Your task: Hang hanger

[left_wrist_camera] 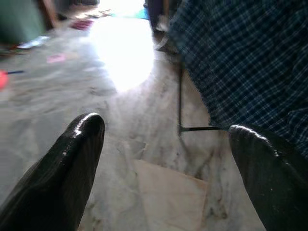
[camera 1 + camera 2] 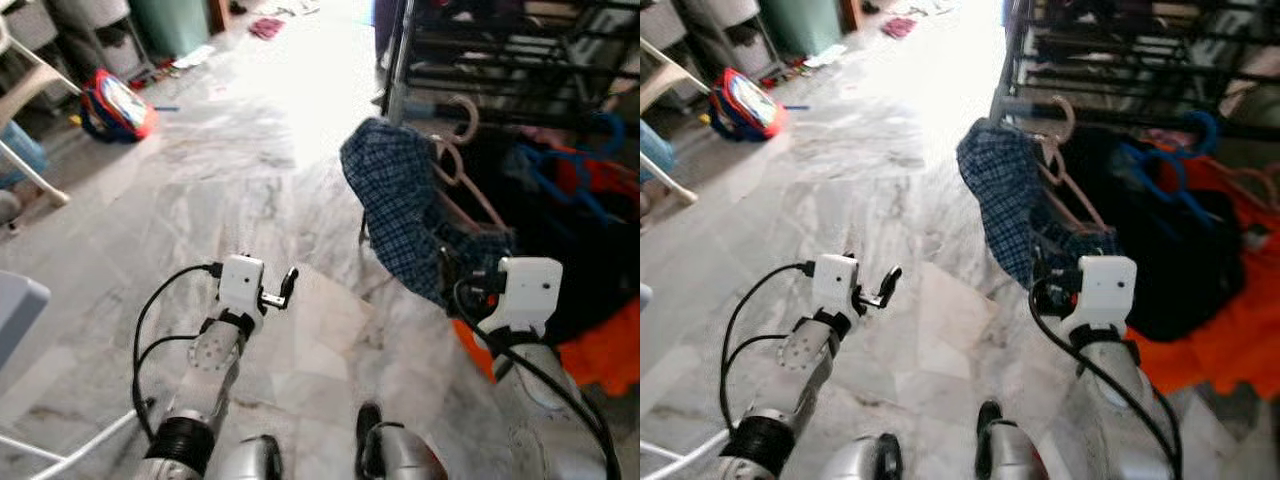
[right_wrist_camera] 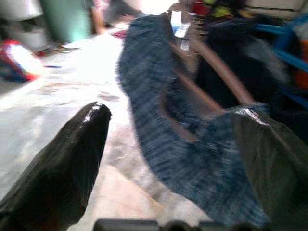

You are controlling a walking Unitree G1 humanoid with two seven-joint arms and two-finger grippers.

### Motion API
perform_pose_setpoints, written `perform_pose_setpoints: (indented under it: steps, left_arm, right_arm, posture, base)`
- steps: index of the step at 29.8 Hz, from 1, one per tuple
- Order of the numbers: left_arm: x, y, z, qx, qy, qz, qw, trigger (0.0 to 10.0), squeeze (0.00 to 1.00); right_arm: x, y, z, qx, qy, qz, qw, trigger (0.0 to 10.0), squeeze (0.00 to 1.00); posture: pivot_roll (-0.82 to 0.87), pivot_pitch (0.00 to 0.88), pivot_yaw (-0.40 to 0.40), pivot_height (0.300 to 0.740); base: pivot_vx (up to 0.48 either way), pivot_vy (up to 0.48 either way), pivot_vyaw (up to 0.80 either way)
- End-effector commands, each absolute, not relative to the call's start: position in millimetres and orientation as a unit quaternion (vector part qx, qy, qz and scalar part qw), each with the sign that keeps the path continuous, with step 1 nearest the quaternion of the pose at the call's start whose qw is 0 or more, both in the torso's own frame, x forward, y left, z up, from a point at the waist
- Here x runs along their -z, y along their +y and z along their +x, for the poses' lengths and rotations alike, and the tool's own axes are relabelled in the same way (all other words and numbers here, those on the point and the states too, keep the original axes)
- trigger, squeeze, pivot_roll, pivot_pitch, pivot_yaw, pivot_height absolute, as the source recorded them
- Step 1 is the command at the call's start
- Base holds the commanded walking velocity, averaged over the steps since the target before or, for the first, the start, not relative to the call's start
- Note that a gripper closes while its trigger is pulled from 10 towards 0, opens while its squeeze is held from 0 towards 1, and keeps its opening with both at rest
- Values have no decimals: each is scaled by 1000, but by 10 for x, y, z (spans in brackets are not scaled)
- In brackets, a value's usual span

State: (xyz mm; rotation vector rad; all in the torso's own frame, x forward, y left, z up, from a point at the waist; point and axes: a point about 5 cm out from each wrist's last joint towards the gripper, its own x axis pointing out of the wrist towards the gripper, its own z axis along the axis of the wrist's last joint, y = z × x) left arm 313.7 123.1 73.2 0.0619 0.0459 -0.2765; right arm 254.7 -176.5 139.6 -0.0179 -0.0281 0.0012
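Setting: a grey-white marble floor (image 2: 250, 170) in a home, seen from the robot's head looking down and forward.
Hanger: a pinkish-brown hanger (image 2: 462, 165) with a blue checked shirt (image 2: 400, 210) draped on it, hanging from the rack at the end of a row of hung clothes on the robot's right.
Hung clothes: dark garments (image 2: 1180, 260), an orange cloth (image 2: 1230, 340) and blue hangers (image 2: 1170, 160) hang from the rack beside the shirt.
Rack: a black metal rack (image 2: 500, 50) stands just behind the clothes, at the far right.
Right gripper: the right gripper (image 3: 168, 144) is held up close to the checked shirt, its two black fingers (image 3: 67, 159) wide apart, with shirt and hanger seen between them but not gripped; the view is blurred.
Left gripper: the left gripper (image 1: 163, 163) is raised over bare floor, well apart from the shirt, fingers (image 1: 62, 168) spread with nothing between them.
Background: a red and blue bag (image 2: 118, 105) lies on the floor at far left, near white chair legs (image 2: 30, 150).
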Motion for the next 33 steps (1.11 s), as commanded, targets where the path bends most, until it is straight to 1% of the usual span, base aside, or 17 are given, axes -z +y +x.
perform_pose_setpoints:
  steps: [1,15,18,19,20,21,24,27,28,29,30,31,33]
  left_arm:
    - [-644,1269,3082,134,39,34,990,10000,0]
    - [-618,1281,3077,137,42,38,989,10000,0]
    - [-574,1289,3078,138,51,43,988,10000,0]
    - [-531,1306,3076,135,61,46,988,10000,0]
    - [-430,1358,3060,124,84,63,987,10000,0]
    - [-430,1358,3060,124,84,63,987,10000,0]
    - [-222,1420,2977,113,133,78,982,10000,0]
    - [-197,1425,2964,113,139,78,981,10000,0]
    - [-137,1432,2930,114,154,82,978,10000,0]
    - [-137,1432,2930,114,154,82,978,10000,0]
    - [1,1459,2841,114,192,82,971,10000,0]
    - [1,1459,2841,114,192,82,971,10000,0]
    - [189,1505,2701,115,247,81,959,10000,0]
  right_arm:
    - [-1396,-1769,2556,-1,-14,-12,1000,10000,0]
    - [-1317,-1744,2577,-9,-4,-15,1000,10000,0]
    - [-1208,-1743,2587,-12,9,-17,1000,10000,0]
    - [-1117,-1745,2585,-16,21,-21,999,10000,0]
    - [-898,-1764,2567,-19,53,-26,998,10000,0]
    - [-898,-1764,2567,-19,53,-26,998,10000,0]
    - [-545,-1786,2532,-28,110,-37,993,10000,0]
    - [-503,-1787,2528,-29,117,-40,992,10000,0]
    - [-427,-1797,2522,-29,131,-41,990,10000,0]
    - [-427,-1797,2522,-29,131,-41,990,10000,0]
    - [-285,-1810,2514,-27,158,-39,986,10000,0]
    - [-285,-1810,2514,-27,158,-39,986,10000,0]
    - [-82,-1827,2494,-26,196,-34,980,10000,0]
  posture:
    - [-175,193,56,740]
    - [-163,176,56,740]
    - [-159,169,55,740]
    - [-153,159,53,740]
    - [-153,159,53,740]
    - [-153,159,53,740]
    - [-137,138,43,740]
    - [-137,138,43,740]
    - [-125,119,37,740]
    - [-125,119,37,740]
    - [-118,108,33,740]
    - [-118,108,33,740]
    - [-119,101,32,740]
  base:
    - [-334,0,0]
    - [-331,0,0]
    - [0,0,0]
    - [0,0,0]
    - [0,0,0]
    - [0,0,0]
    - [0,0,0]
    - [0,0,0]
    - [0,0,0]
    - [0,0,0]
    - [0,0,0]
    - [0,0,0]
    - [0,0,0]
